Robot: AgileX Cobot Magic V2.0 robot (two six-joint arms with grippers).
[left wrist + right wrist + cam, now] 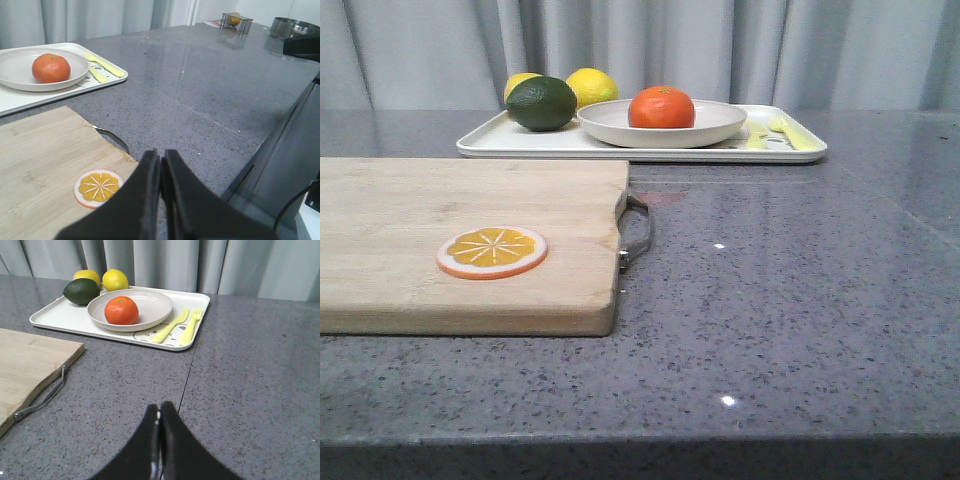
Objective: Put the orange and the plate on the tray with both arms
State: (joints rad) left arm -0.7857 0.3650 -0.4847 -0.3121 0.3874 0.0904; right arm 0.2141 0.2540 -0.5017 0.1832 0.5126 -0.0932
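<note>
Orange [661, 107] resting in the plate [712, 124], plate sitting on the tray [490, 140] at the far side of the grey worktop [790, 290] — beside a dark green fruit [541, 103], two lemons [591, 86] and pale yellow cutlery [772, 131]. Left hand [161, 172] pressed together, empty, above bare worktop to the right of the wooden cutting board [420, 240]. Right hand [159, 422] likewise pressed together, holding nothing — over bare worktop, well apart from the tray.
</note>
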